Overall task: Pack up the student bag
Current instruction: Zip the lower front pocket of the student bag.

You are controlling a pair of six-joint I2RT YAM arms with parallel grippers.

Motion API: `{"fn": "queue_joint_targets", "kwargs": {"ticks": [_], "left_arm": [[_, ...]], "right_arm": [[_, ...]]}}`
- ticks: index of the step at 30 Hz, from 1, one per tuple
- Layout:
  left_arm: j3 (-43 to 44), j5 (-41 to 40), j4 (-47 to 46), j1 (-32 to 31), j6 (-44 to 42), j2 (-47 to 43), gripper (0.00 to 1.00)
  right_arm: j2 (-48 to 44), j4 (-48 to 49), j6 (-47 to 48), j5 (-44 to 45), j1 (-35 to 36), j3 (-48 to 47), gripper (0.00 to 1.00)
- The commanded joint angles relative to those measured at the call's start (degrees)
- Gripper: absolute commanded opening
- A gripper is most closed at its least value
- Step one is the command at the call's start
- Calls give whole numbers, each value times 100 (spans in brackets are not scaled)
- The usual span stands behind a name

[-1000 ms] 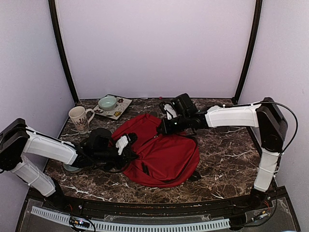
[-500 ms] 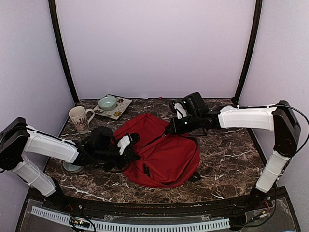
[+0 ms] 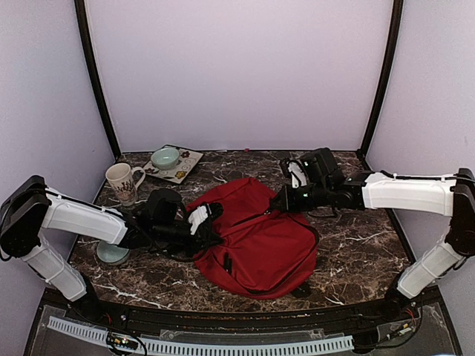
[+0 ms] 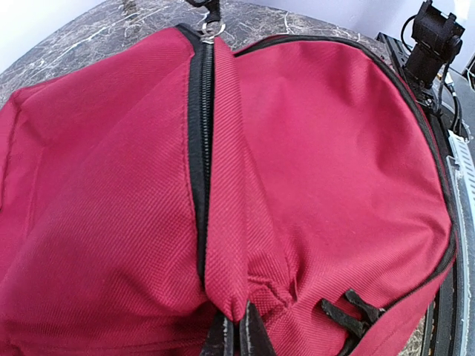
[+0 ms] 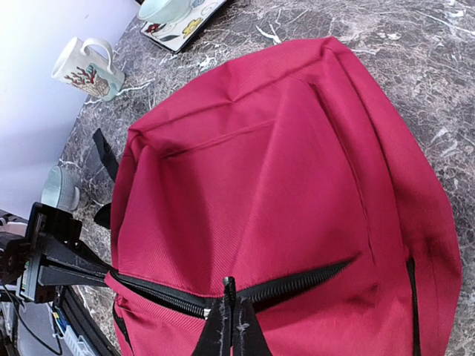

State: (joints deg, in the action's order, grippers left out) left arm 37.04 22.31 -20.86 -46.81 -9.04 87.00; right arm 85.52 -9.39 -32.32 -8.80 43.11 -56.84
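Student bag [image 3: 256, 237] lies flat in the middle of the table [image 3: 356, 245]. Left gripper [image 3: 211, 221] is squeezed tight on its red cloth. Right gripper [image 3: 281, 202] is pinched together on its black zipper [image 5: 297, 282].

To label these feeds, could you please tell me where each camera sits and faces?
Top external: above and behind the bases, looking down at the table; both arms reach the student bag.
Left wrist: on the left arm, facing along the bag's zipper; left jaws shut on fabric, bottom edge.
Right wrist: on the right arm, facing across the bag toward the mug; right jaws shut on the zipper.
Shared: all show the bag; top and right wrist, the mug.
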Motion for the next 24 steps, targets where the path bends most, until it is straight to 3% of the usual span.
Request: {"fn": "queue_joint_targets", "kwargs": {"ticks": [1,12,24], "left_arm": [[-2,-257,268,20,32,-86,0],[-559,-1041,297,22,597,-558,0],[-595,-1102,318,22,649,-676,0]], "right_arm": [[-127,484,-219,272,-66,143,0],[951,383,16,552,-166,-529,0],[1031,248,279,352,-515,-511,0]]}}
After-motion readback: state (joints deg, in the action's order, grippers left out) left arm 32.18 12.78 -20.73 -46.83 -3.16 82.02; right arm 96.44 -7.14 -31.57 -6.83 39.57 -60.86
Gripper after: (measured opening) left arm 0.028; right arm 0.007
